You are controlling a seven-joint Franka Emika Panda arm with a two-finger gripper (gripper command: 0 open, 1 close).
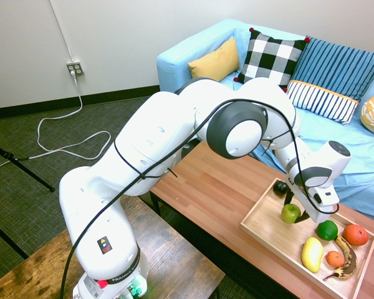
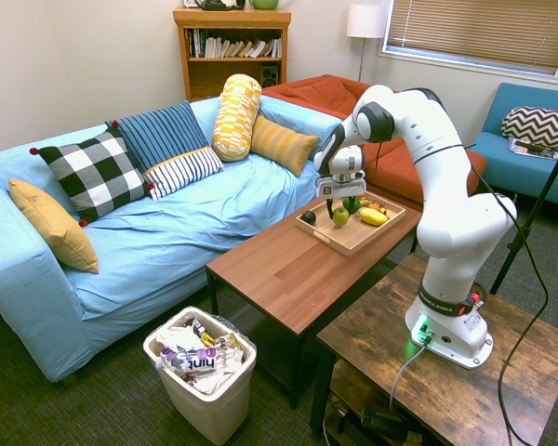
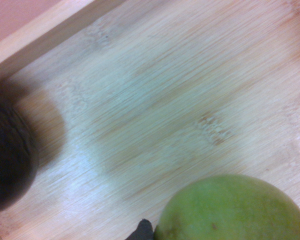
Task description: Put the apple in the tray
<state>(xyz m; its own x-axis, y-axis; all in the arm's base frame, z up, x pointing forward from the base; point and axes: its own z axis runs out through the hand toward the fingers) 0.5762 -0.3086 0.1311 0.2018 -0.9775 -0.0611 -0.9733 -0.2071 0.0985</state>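
Note:
The yellow-green apple [image 1: 290, 213] [image 2: 340, 216] sits low over the near end of the light wooden tray [image 1: 259, 229] [image 2: 350, 241]. My gripper [image 1: 295, 212] [image 2: 338, 212] comes down from above with a dark finger on either side of the apple, shut on it. In the wrist view the apple [image 3: 235, 210] fills the lower edge, with the tray's floor [image 3: 165, 100] close behind it. Whether the apple touches the floor is unclear.
A small blackish-green fruit [image 1: 280, 187] [image 3: 10, 155] lies in the tray's corner beside the apple. Further along lie a lime [image 1: 326, 230], a yellow fruit [image 1: 311, 254], two orange fruits [image 1: 355, 234] and a browned banana [image 1: 347, 263]. The tray stands on the reddish-brown table [image 1: 218, 187].

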